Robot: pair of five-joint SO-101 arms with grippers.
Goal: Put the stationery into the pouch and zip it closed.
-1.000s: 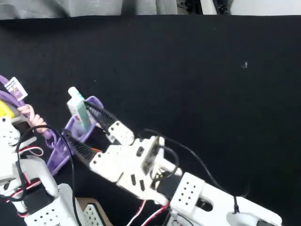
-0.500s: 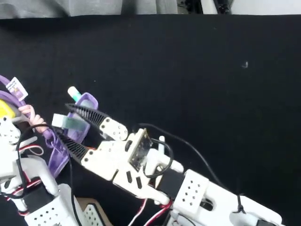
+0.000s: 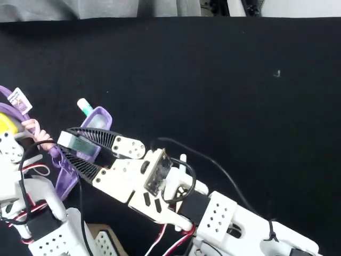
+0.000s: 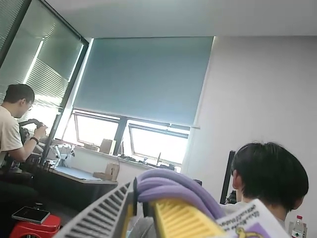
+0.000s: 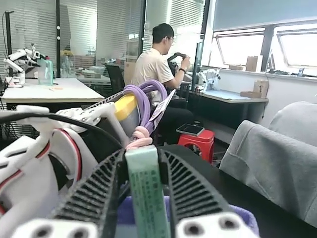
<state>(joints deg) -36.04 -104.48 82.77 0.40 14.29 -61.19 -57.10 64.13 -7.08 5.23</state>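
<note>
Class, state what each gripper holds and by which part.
Right gripper: green stationery item, clamped across its sides. Left gripper: purple pouch, pinched by its strap.

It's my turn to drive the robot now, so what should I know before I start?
Left claw: shut on the purple pouch, at the table's left side.
Right claw: shut on a green stationery piece, just above the pouch.
A small green-and-white thing sits at the pouch's far end; in or out, cannot tell.
Done: pouch looks open, one piece gripped over it.
Left: drop that piece in, probably tuck in the other, then zip.
</note>
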